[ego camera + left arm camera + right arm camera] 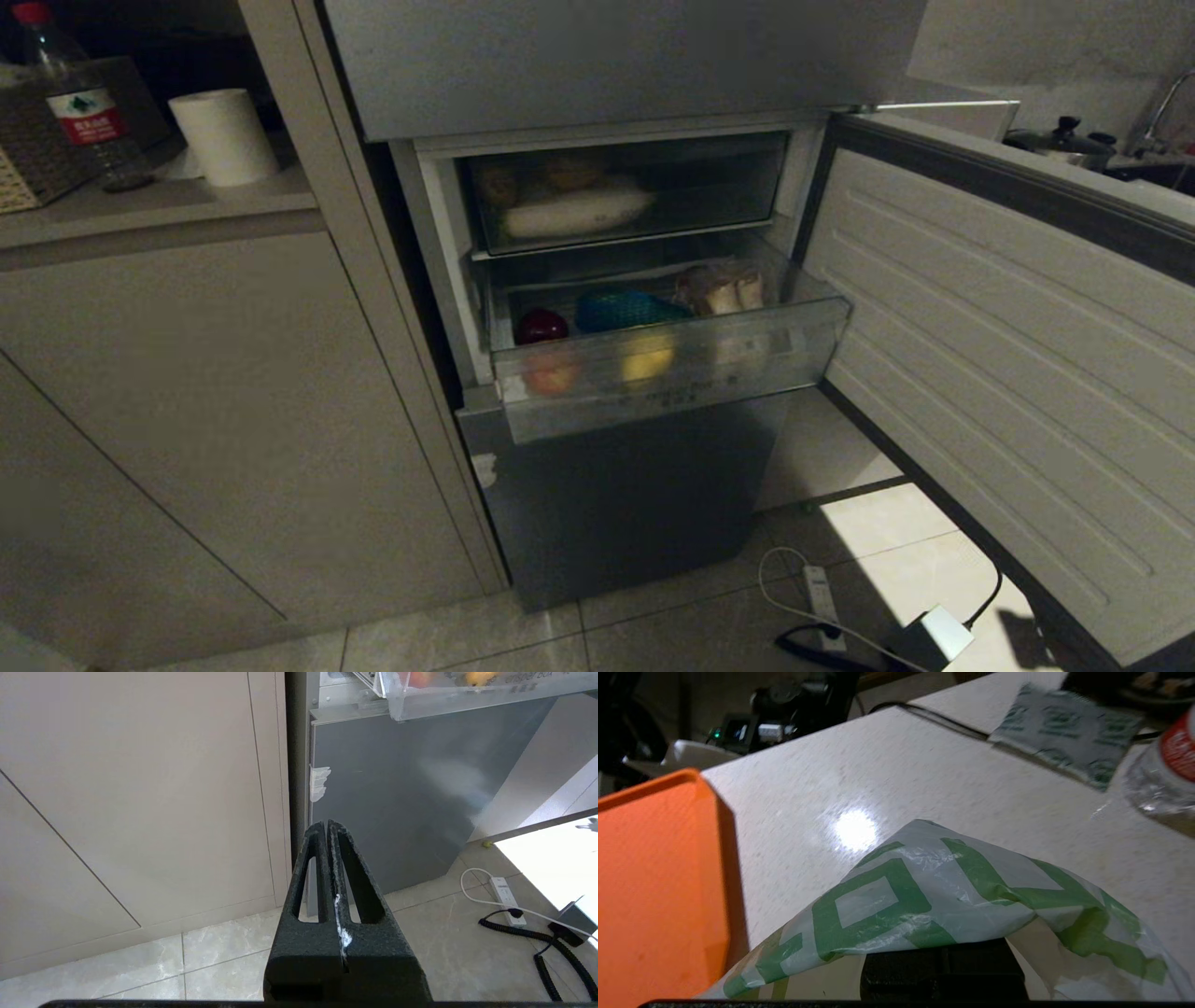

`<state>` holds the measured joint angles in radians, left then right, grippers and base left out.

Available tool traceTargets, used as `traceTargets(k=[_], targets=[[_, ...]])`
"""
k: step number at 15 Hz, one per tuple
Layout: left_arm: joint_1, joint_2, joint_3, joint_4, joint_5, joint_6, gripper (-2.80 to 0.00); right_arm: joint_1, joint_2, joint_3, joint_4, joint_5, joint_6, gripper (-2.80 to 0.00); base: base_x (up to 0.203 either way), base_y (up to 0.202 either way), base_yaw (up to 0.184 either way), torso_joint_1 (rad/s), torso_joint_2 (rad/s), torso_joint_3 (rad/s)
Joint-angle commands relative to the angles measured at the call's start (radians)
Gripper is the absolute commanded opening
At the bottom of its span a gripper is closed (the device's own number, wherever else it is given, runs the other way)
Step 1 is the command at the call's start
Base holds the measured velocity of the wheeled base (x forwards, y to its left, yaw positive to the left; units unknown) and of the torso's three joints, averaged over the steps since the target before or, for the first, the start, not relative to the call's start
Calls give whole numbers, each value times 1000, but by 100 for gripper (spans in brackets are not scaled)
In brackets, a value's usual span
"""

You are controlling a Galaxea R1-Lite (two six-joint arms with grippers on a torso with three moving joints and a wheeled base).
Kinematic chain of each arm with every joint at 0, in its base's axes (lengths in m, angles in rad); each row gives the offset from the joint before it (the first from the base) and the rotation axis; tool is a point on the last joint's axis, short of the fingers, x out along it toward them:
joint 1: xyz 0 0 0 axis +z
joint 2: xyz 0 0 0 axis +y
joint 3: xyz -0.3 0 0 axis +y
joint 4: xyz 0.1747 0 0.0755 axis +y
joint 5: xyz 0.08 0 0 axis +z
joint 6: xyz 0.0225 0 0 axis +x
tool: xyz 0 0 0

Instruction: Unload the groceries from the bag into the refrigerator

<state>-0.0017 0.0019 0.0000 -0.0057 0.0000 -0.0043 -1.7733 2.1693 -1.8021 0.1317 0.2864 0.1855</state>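
Bag (952, 896): lower middle of the right wrist view, thin crinkly white plastic with green print, draped over the right gripper.
Right gripper: fingers hidden under the film, closed, probably pinching it.
Handling: soft, light, slippery; best taken at the handles.
Counter (924, 774): hard, speckled, glossy.
Left gripper (327, 826): closed, empty, low before the fridge (397, 802).
Drawer (653, 373): clear, pulled out.

Crinkly plastic bag (952, 896), brushed-steel refrigerator (397, 798), speckled glossy counter (887, 779)
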Motion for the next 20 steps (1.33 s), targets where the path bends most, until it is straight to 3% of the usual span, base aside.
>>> traceTargets(k=[1, 4, 7, 11, 20], targets=[[0, 0, 0, 0, 0, 0, -280, -12, 24, -31, 0, -4, 2, -280, 0, 0, 0, 0, 0, 0], [0, 0, 0, 0, 0, 0, -280, -3, -44, 84, 74, 39, -9, -280, 0, 0, 0, 0, 0, 0], [0, 0, 0, 0, 0, 0, -280, 46, -245, 344, 240, 169, -77, -280, 0, 0, 0, 0, 0, 0], [0, 0, 0, 0, 0, 0, -280, 124, -468, 675, 321, 248, -187, -280, 0, 0, 0, 0, 0, 0], [0, 0, 0, 0, 0, 0, -280, 141, -731, 801, 385, 276, -215, -280, 0, 0, 0, 0, 0, 0]])
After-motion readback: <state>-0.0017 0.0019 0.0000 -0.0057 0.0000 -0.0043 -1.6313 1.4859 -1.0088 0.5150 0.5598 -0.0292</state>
